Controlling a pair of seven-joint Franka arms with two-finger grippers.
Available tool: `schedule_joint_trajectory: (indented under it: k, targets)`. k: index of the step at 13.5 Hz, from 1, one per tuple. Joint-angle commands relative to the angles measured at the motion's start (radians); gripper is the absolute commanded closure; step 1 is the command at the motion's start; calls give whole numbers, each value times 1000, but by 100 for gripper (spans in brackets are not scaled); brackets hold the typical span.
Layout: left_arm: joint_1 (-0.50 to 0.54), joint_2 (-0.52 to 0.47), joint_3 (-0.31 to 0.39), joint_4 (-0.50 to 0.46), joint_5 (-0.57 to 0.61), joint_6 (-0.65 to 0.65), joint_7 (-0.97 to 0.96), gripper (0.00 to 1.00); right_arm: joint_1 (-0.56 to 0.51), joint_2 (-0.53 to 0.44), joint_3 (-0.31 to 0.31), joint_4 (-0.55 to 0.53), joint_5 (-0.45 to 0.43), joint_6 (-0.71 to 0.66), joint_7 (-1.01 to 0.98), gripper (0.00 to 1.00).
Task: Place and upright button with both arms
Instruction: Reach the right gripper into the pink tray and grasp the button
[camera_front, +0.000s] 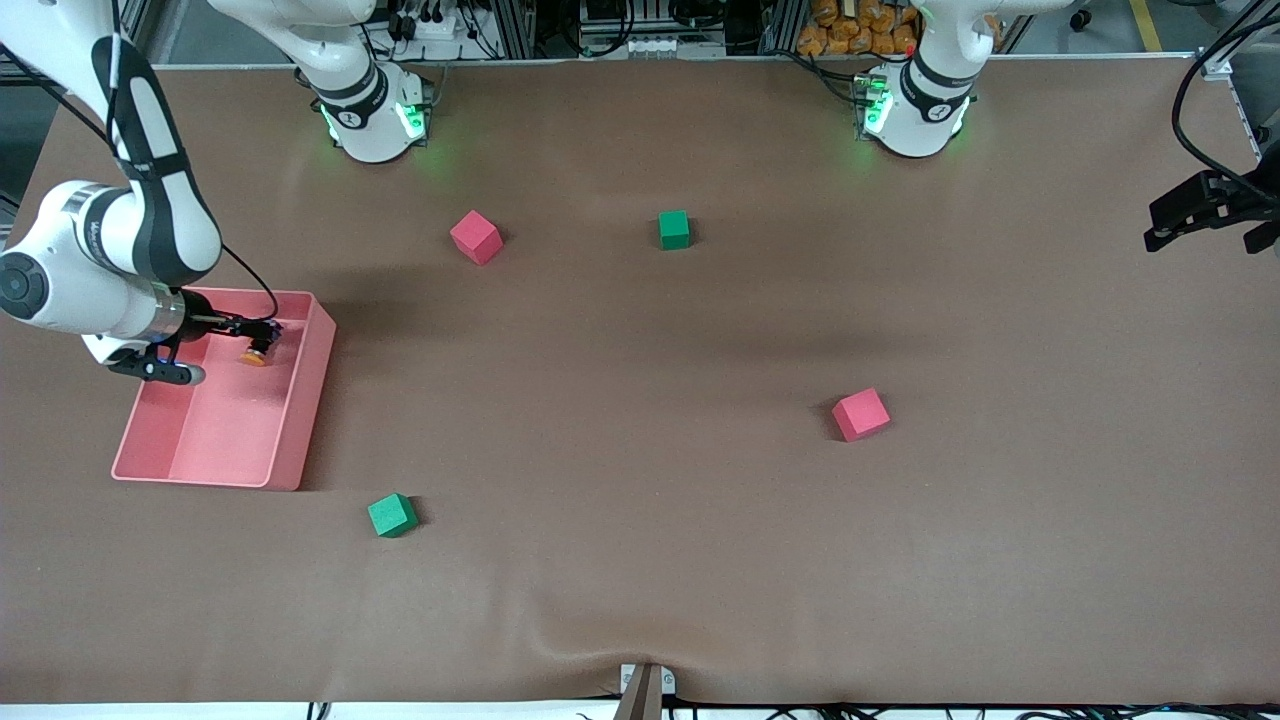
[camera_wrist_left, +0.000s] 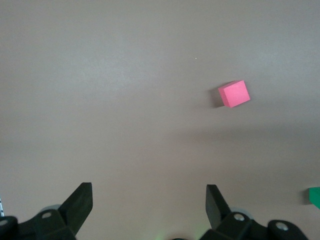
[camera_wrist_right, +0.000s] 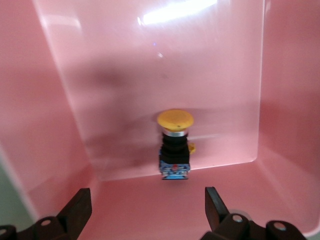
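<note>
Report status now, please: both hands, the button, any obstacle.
Right hand open, inside pink bin, facing button. Left hand open, waiting over bare table near red cube. Nothing between right hand and button.

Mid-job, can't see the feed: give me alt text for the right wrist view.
The button, orange cap on a black body, lies in the pink bin. The right gripper hangs over the bin with open fingers on either side of the button, not touching it.
</note>
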Motion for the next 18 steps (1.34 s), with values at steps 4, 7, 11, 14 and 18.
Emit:
schedule_joint_trajectory:
  k: [4,7,11,14,18]
  targets:
    - [1,10,2,11,-12,-12,25,0,-49,101,13,-3,-16,37,-61,0]
    - [0,10,2,13,-12,-10,25,0,-46,132,14,-2,-16,71,-62,0]
    - [-2,11,2,11,-14,-12,22,0,-43,167,14,3,-16,95,-62,6]
    - [-2,11,0,13,-14,-12,21,0,-43,187,16,4,-12,111,-62,37]
    - [0,11,-1,11,-14,-12,22,0,-43,193,16,4,-7,126,-64,66]
